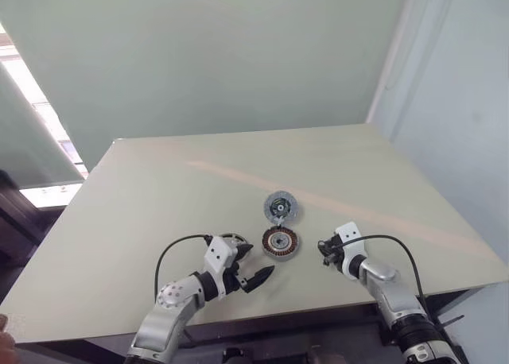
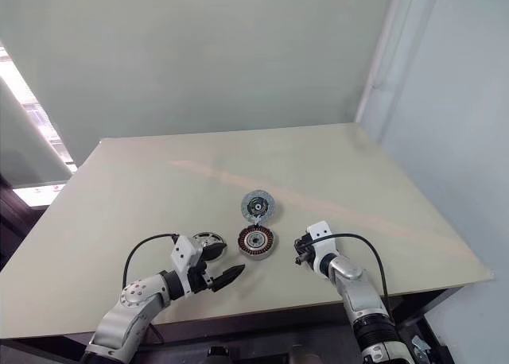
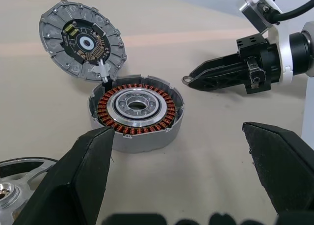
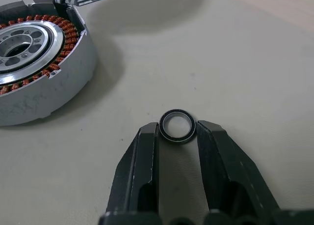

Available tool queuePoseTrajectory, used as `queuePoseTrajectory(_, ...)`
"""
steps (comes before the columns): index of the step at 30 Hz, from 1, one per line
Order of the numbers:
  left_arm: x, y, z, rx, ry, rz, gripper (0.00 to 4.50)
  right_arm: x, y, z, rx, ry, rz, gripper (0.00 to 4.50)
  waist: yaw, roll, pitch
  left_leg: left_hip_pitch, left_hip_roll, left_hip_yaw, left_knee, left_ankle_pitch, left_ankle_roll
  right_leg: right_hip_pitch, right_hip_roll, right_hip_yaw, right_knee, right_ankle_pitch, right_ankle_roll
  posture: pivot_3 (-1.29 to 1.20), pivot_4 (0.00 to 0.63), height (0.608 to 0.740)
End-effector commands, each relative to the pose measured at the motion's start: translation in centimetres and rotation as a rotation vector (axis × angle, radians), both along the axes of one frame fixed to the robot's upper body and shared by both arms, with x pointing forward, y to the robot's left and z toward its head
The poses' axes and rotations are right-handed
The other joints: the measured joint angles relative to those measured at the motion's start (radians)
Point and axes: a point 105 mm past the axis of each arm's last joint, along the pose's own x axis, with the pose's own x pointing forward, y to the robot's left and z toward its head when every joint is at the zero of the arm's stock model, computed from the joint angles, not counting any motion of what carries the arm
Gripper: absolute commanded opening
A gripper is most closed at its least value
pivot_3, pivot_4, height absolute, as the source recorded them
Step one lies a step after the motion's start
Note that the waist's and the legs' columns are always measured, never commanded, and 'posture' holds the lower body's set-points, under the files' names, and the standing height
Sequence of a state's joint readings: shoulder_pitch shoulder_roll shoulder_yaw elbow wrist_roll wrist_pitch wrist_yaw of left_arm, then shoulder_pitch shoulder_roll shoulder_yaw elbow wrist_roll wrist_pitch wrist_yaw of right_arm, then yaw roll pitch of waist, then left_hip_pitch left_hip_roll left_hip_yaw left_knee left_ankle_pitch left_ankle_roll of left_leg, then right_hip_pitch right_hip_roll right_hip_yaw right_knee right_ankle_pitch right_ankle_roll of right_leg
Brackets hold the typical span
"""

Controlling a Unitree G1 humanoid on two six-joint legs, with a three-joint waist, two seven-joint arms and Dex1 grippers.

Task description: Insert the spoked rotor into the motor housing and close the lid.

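1. Motor housing (image 1: 281, 242) is seen in the head view mid-counter (image 1: 159, 189), its hinged lid (image 1: 280, 207) open behind it; the spoked rotor (image 1: 235, 242) lies beside the left hand (image 1: 253, 278).
2. Left wrist view: the left hand's black fingers (image 3: 78, 181) are spread wide, nothing held; the rotor should be approached squarely.
3. Right wrist view: the right hand (image 4: 177, 136) is narrowed on a small ring (image 4: 176, 125); squeezing should be gentle so it does not slip.

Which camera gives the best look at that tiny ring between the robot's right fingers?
The right wrist view: the small ring is pinched between the right gripper fingertips. The left wrist view shows it edge-on at those tips. In the head views it is too small to make out.
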State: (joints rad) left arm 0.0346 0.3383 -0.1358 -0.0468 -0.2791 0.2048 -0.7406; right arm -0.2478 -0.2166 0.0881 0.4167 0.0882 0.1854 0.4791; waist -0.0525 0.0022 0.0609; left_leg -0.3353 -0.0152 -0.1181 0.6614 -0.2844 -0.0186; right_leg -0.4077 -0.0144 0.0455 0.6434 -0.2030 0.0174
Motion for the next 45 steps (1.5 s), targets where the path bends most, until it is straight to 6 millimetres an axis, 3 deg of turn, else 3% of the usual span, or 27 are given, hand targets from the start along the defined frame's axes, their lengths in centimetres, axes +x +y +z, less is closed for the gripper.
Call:
queuePoseTrajectory(1, 0.5, 0.2, 0.8, 0.012, -0.049, 0.001, 4.5, 1.4, 0.4, 3.1, 0.055, -0.101, -0.017, 0.79, 0.0, 0.0, 0.0, 0.0, 0.0, 0.0, 0.0, 0.0, 0.0, 0.0, 0.0, 0.0, 0.0, 0.0, 0.0, 0.0, 0.0, 0.74)
queuePoseTrajectory(8, 0.5, 0.4, 0.6, 0.018, -0.054, 0.008, 4.5, 1.5, 2.4, 6.2, 0.07, -0.146, 0.055, 0.79, 0.002, 0.0, 0.0, -0.001, 0.0, 0.0, 0.0, 0.0, 0.0, -0.001, 0.0, 0.0, 0.0, 0.0, 0.0, 0.0, 0.0, 0.74)
queuePoseTrajectory(16, 0.7, 0.7, 0.6, 0.023, -0.06, 0.017, 4.5, 0.7, 5.8, 7.6, 0.052, -0.141, 0.166, 0.79, 0.002, 0.0, 0.0, -0.001, 0.0, 0.0, 0.0, 0.0, 0.0, -0.001, 0.0, 0.0, 0.0, 0.0, 0.0, 0.0, 0.0, 0.74)
queuePoseTrajectory(27, 0.7, 0.6, 0.5, 0.029, -0.065, 0.014, 4.5, 0.6, 9.2, 6.9, 0.036, -0.104, 0.242, 0.79, 0.002, 0.0, 0.0, -0.002, 0.0, -0.001, -0.001, 0.0, 0.0, -0.002, 0.0, 0.0, 0.0, 0.0, 0.0, 0.0, 0.0, 0.74)
queuePoseTrajectory(45, 0.7, 0.8, 0.5, 0.041, -0.071, 0.017, 4.5, 0.9, 9.7, 5.3, 0.022, -0.061, 0.24, 0.79, 0.002, 0.0, 0.0, -0.002, 0.0, -0.001, -0.001, 0.0, 0.0, -0.002, 0.0, -0.001, 0.0, 0.0, 0.0, 0.0, 0.0, 0.74)
